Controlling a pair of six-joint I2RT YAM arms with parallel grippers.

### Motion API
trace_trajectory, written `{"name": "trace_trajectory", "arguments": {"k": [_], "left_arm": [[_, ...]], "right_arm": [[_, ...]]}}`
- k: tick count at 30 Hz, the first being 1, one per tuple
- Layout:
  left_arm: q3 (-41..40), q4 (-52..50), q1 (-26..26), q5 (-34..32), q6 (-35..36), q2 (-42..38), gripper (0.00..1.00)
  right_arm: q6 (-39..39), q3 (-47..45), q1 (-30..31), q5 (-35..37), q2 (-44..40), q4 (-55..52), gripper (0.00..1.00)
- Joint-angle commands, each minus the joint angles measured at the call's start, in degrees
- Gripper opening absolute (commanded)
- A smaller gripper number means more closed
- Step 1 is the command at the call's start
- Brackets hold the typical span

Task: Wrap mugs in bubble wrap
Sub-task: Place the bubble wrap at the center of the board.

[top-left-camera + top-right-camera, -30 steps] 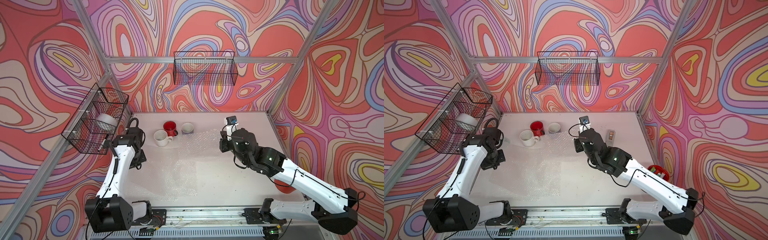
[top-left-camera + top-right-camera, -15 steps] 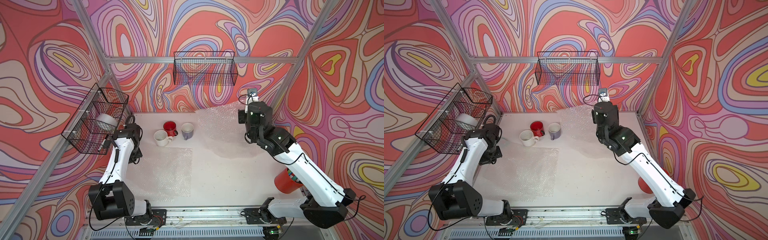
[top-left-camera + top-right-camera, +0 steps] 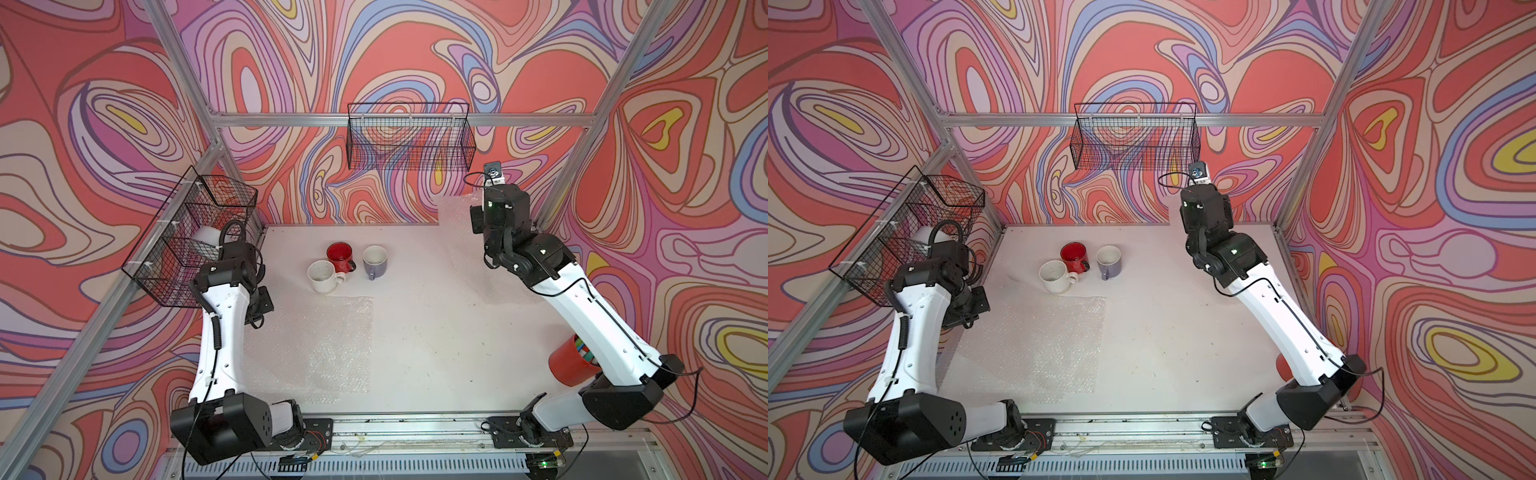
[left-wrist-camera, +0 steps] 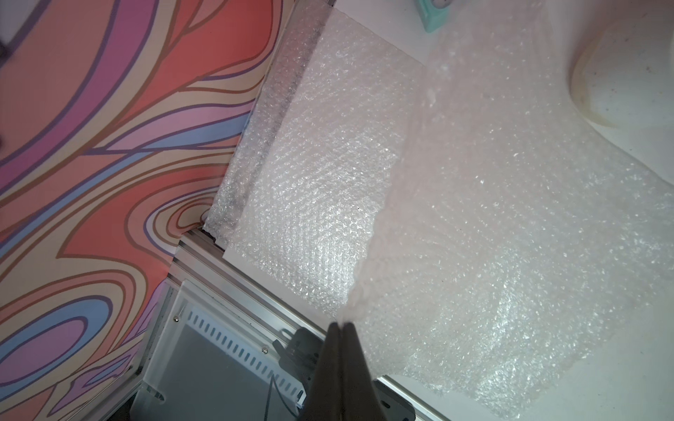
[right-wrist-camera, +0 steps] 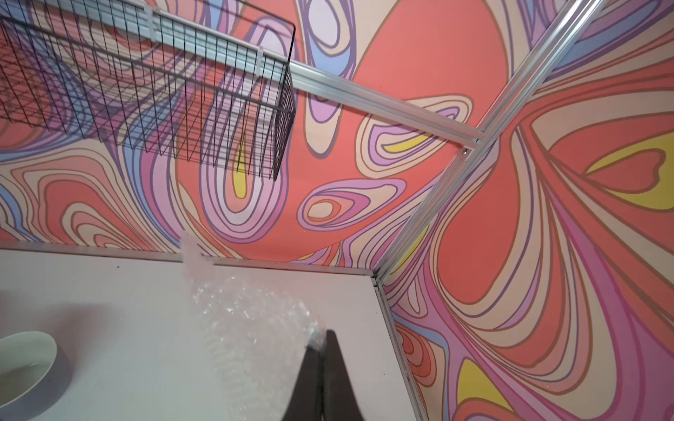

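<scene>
At left, the left fingers (image 4: 337,335) pinch the corner of a bubble wrap sheet (image 4: 492,237), seemingly over a lower sheet (image 4: 310,164); at the back of the counter (image 3: 436,332) stand the white mug (image 3: 322,275), red mug (image 3: 340,254) and lavender mug (image 3: 375,261). Far right, the right fingers (image 5: 327,346) clamp a raised sheet (image 5: 248,328).

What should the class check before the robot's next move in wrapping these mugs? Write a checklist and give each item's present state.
1. Left gripper shut on a corner of the front bubble wrap sheet: ok.
2. Right gripper shut on the raised bubble wrap sheet by the far wall: ok.
3. Red mug, white mug and lavender-grey mug upright: ok.
4. A mug standing on a sheet, ready to wrap: not ok; all three stand on the bare table.
5. White mug clear of the front sheet's far edge: cannot tell.
</scene>
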Motion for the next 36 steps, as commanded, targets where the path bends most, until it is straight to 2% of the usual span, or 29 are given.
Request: {"name": "trace_trajectory", "arguments": {"k": [1, 7, 10, 11, 12, 15, 16, 18, 23, 26, 29, 34, 36], "left_arm": [[6.23, -0.8, 2.91, -10.0, -3.83, -2.1, 0.0], [11.17, -2.25, 3.1, -14.45, -3.34, 0.57, 0.0], [8.63, -0.67, 3.1, -10.66, -2.78, -0.17, 0.0], [7.78, -0.34, 3.1, -9.32, -2.99, -0.49, 0.04], [7.1, -0.23, 3.11, -9.1, -3.14, -0.69, 0.15], [5.59, -0.17, 3.1, -13.08, -3.9, -1.0, 0.58], [5.69, -0.14, 3.19, -13.88, -4.07, -1.09, 0.68], [6.45, 0.34, 3.19, -13.18, -4.01, -1.18, 0.77], [8.89, 2.07, 3.14, -7.21, -3.22, -1.11, 0.79], [7.62, 5.0, 3.03, 1.06, -0.87, -2.75, 0.72], [4.14, 7.38, 1.72, 9.8, -1.04, -4.44, 0.68], [-5.0, 13.25, -3.49, 15.55, -4.39, -7.64, 0.63], [-7.91, 15.44, -4.63, 18.46, -5.98, -8.01, 0.63]], "right_arm": [[1.89, 1.13, -0.25, -1.81, 0.6, -2.37, 0.0], [3.91, 0.36, -0.25, -4.04, 1.44, -3.14, 0.0], [5.88, -0.43, -0.14, -7.52, 1.17, -4.78, 0.0], [6.62, -1.02, -0.17, -9.79, 1.23, -5.66, 0.0], [7.28, -1.52, 0.04, -11.35, 1.3, -6.59, 0.0], [9.96, -4.98, 3.84, -14.5, 1.92, -8.2, 0.0], [11.65, -6.27, 6.22, -15.52, 2.37, -8.24, 0.0], [16.28, -7.92, 10.66, -19.37, 3.98, -8.1, 0.0], [29.51, -13.98, 21.31, -28.68, 10.8, -0.53, 0.0], [33.02, -17.49, 24.09, -32.09, 15.19, 3.92, 0.0], [33.31, -21.92, 24.52, -36.12, 15.84, 8.09, 0.0], [29.81, -27.77, 24.79, -55.02, 15.82, 15.24, 0.0], [30.58, -29.73, 25.4, -59.94, 15.38, 18.54, 0.0]]}}
